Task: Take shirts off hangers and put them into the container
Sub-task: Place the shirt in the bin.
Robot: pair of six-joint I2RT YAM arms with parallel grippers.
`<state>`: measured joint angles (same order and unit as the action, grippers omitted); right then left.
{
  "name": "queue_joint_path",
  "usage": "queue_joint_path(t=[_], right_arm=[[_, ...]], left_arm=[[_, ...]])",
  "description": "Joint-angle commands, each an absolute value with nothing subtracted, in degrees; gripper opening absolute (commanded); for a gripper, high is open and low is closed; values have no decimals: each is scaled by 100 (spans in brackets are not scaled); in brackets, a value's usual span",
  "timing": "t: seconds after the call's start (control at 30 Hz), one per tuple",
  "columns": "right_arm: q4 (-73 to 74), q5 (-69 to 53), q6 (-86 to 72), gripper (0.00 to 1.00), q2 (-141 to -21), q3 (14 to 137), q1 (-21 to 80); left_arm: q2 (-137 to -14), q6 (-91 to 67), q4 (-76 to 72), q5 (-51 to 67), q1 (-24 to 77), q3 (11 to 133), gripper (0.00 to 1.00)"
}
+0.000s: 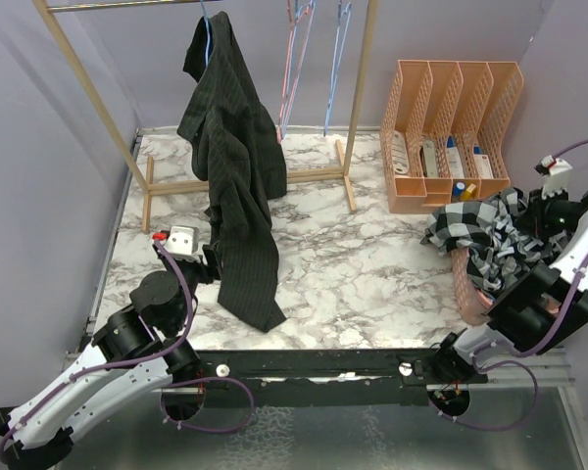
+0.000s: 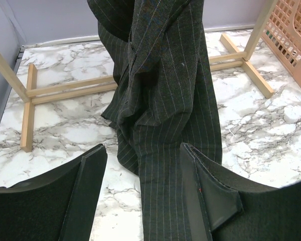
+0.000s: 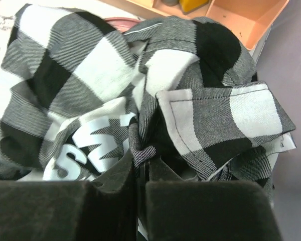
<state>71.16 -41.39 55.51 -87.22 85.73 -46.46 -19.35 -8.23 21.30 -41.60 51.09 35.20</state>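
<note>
On my left, the left claw (image 2: 143, 149) is released, its fingers spread either side of the black pinstriped shirt (image 1: 230, 176). That shirt hangs from a blue hanger (image 1: 208, 22) on the wooden rack (image 1: 358, 88) and trails onto the table (image 1: 372, 264). On my right, the right claw (image 3: 141, 163) is clenched on a fold of the checked shirt (image 1: 475, 235), which is heaped over the pink basket (image 1: 465, 289).

Worktop (image 1: 372, 264): white marble, grey veins | wooden rack (image 1: 361, 88): stands at the back, feet flat on the marble | peach file organizer (image 1: 451, 98): back right, four upright slots, white and blue items tucked inside | small yellow-topped item (image 1: 467, 192): sits in the organizer's low front compartment | walls (image 1: 39, 196): lilac on every side
</note>
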Motion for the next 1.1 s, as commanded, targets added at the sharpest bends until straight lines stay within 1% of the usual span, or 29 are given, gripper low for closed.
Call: queue_joint_path(t=[0.0,0.17,0.27,0.4,0.57,0.7,0.83,1.0,1.07], right_arm=[[8070,-4281,6370,1,-7768,8814,-4635],[8077,-4125,6948,1,-6196,8502,-4636],[8078,-4011,7157,1,-5472,8238,-4639],[8086,-3690,7058,1,-5191,7782,-4637],[8088,-3145,7236,1,-5065,6677,-4640],[8077,-3000,7476,1,-5242,5959,-4640],[8023,-3109,7322,1,-5872,5895,-4635],[7541,-3230,6975,1,-6635,5815,-4632],[7270,-3072,6848,1,-6971,5665,-4584]], left_arm=[[-1934,-870,2085,-4252,5089,3533,63],[-1948,-870,2086,-4262,5089,3533,63],[-1953,-864,2085,-4271,5093,3533,63],[-1960,-868,2086,-4261,5085,3533,63],[-1981,-878,2094,-4251,5084,3533,63],[-2037,-874,2095,-4251,5081,3541,63],[-2048,-879,2109,-4251,5082,3542,63],[-2047,-888,2121,-4261,5080,3538,63],[-2056,-895,2119,-4254,5080,3542,63]])
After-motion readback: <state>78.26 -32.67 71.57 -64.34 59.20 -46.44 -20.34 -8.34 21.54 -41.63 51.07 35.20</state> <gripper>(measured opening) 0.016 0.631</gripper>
